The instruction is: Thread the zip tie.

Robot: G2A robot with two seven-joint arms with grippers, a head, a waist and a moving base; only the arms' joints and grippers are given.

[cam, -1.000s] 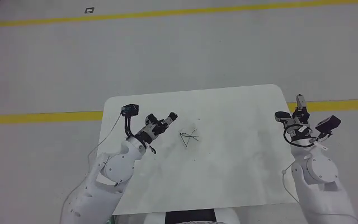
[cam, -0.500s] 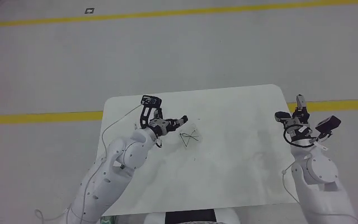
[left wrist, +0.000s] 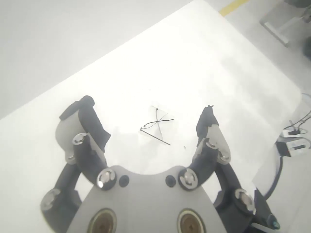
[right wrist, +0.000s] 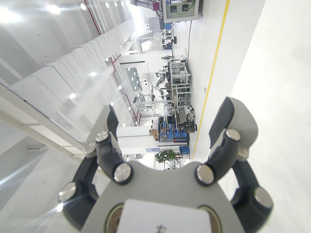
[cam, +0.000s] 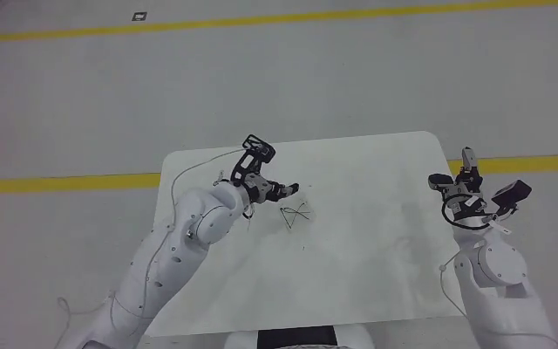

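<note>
Thin black zip ties point(cam: 295, 215) point(left wrist: 156, 126) lie crossed over one another near the middle of the white table point(cam: 366, 262). My left gripper point(cam: 289, 188) point(left wrist: 148, 109) is open and hangs just above and left of them, empty, with the ties showing between its fingers in the left wrist view. My right gripper point(cam: 466, 162) point(right wrist: 167, 117) is open and empty, held off the table's right edge and pointing out at the room.
The table's far edge and rounded right corner point(left wrist: 201, 2) are well beyond the ties. A yellow floor line point(cam: 78, 182) runs behind the table. A cable point(cam: 196, 166) trails from my left arm.
My left arm has swung right and forward, bringing its open gripper from the table's left side to just beside the zip ties. The right arm has kept still.
</note>
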